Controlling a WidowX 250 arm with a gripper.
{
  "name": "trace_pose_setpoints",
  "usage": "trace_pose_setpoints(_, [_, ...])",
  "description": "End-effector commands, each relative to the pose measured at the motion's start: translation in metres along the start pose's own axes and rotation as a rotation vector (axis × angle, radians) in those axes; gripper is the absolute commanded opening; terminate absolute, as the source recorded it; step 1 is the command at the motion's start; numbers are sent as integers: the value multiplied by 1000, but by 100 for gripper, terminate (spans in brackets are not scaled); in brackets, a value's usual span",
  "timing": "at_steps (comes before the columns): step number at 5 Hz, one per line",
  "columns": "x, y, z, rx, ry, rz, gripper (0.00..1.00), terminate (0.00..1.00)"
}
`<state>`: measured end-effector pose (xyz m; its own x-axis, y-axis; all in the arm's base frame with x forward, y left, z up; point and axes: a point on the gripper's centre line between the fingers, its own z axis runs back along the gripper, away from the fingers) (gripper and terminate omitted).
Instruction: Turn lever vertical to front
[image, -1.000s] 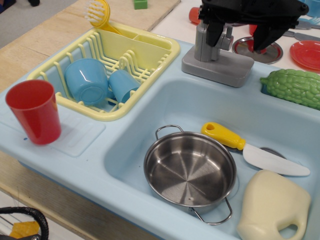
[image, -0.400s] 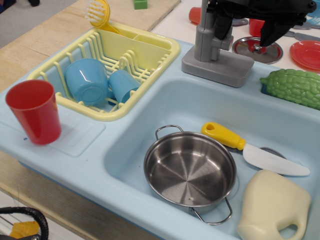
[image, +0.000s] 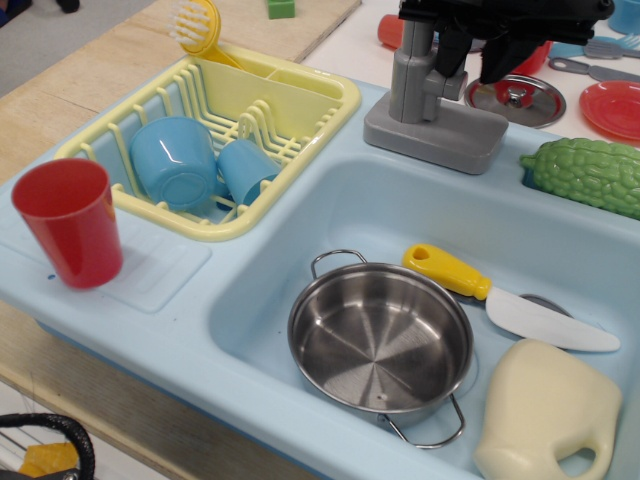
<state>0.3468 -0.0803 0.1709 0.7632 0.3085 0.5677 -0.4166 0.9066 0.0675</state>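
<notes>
The toy tap's grey upright post (image: 411, 78) stands on its flat grey base (image: 436, 133) on the sink's back rim. The lever on top of the post is hidden behind my black gripper at the frame's upper edge. My gripper (image: 475, 62) hangs just right of the post's top. Its two dark fingers (image: 452, 52) point down with a gap between them, and nothing shows in that gap. One finger overlaps the post's right side; I cannot tell whether it touches.
The light blue sink (image: 360, 205) holds a steel pan (image: 380, 340), a yellow-handled toy knife (image: 500, 298) and a cream jug (image: 545, 415). A yellow rack (image: 300, 100) with blue cups is at left, beside a red cup (image: 68, 222). A green gourd (image: 590, 172) and a steel lid (image: 516, 98) lie right of the tap.
My gripper has risen and shifted left toward the post's top. Its fingers now appear closer together than a second ago. The tap's post and base have not moved.
</notes>
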Motion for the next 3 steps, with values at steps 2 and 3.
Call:
trace_pose_setpoints(2, [-1,1,24,-2,13,59,0,0])
trace_pose_setpoints(3, [-15,8,28,5,38,102,0,0])
